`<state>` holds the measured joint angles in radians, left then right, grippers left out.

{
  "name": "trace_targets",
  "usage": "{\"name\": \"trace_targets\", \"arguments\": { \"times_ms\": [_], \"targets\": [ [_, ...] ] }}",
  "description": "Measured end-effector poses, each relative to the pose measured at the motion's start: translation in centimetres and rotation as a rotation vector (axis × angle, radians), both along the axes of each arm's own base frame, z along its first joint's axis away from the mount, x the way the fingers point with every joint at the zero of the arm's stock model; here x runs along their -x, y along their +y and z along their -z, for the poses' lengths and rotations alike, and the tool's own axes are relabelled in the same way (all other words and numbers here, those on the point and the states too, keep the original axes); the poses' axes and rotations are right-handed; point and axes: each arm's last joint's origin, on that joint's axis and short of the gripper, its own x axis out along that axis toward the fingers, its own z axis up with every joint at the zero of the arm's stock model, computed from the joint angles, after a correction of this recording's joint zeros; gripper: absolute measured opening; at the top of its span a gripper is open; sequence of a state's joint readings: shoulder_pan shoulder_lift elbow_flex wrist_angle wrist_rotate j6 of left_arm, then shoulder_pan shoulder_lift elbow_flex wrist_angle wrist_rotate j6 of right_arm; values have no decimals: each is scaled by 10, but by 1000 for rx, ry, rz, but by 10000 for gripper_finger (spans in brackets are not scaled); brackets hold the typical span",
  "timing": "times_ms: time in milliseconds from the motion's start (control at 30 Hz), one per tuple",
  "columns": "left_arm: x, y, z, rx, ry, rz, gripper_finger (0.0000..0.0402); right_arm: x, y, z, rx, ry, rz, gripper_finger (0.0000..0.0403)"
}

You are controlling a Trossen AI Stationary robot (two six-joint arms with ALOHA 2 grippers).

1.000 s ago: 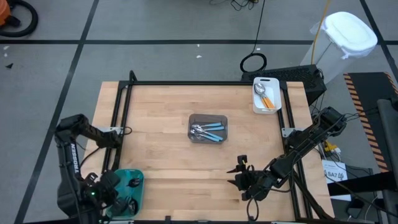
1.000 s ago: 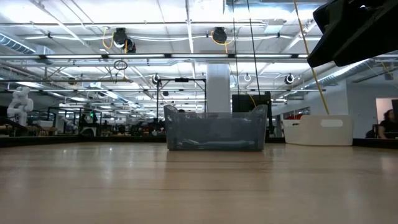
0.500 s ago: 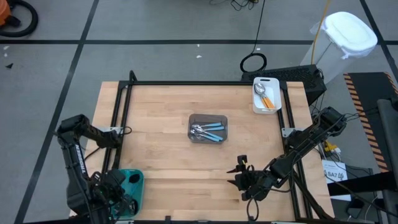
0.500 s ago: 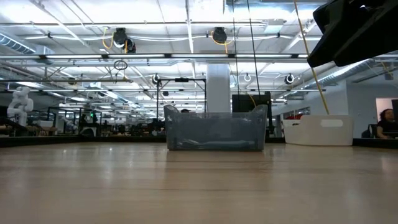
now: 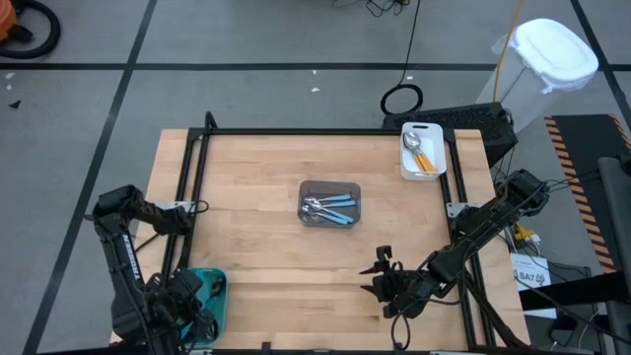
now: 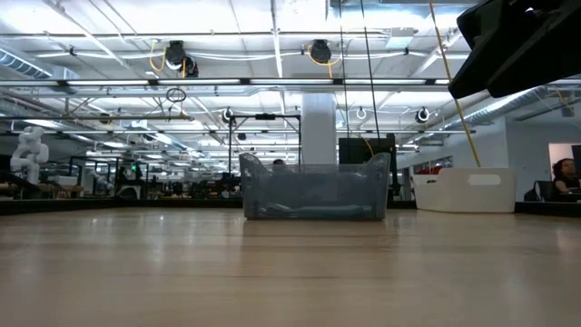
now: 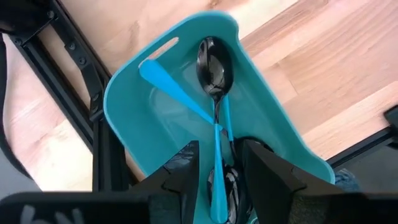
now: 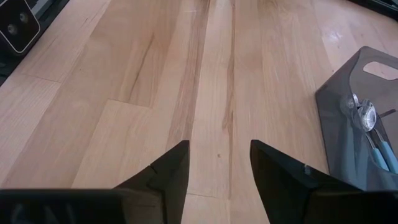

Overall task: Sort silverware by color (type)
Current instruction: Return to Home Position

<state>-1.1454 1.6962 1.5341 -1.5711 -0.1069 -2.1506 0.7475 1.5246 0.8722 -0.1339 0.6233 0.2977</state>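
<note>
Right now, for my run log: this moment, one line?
left hand open over teal bin holding dark spoons; right hand open over table; grey bin: silver spoons; white bin: orange spoons

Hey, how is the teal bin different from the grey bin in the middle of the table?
The teal bin is opaque; the grey bin is see-through. The teal bin sits at the near-left corner of the table, below the left tool; the grey bin stands mid-table, with the right tool nearer the front edge. The teal bin holds dark-bowled spoons; the grey bin holds silver-bowled spoons. Both spoon sets have light-blue handles.
</note>
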Motion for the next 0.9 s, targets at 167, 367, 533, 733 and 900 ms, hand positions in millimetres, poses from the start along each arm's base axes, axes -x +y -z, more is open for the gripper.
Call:
{"name": "trace_targets", "arguments": {
  "times_ms": [167,367,533,733,900],
  "targets": [
    [-3,1,-1,-48,-107,22,126,0,0,0,0,0,0,162],
    [-15,5,-2,-135,-275,122,126,0,0,0,19,-8,-2,162],
    [-39,13,-3,-212,-355,241,104,1,-1,-4,53,-19,-15,160],
    [-69,26,-6,-373,-449,387,14,9,-7,-21,61,-39,-45,126],
    [-93,24,-13,-558,-595,555,4,22,-15,-39,97,-45,-85,75]
  ]
}}
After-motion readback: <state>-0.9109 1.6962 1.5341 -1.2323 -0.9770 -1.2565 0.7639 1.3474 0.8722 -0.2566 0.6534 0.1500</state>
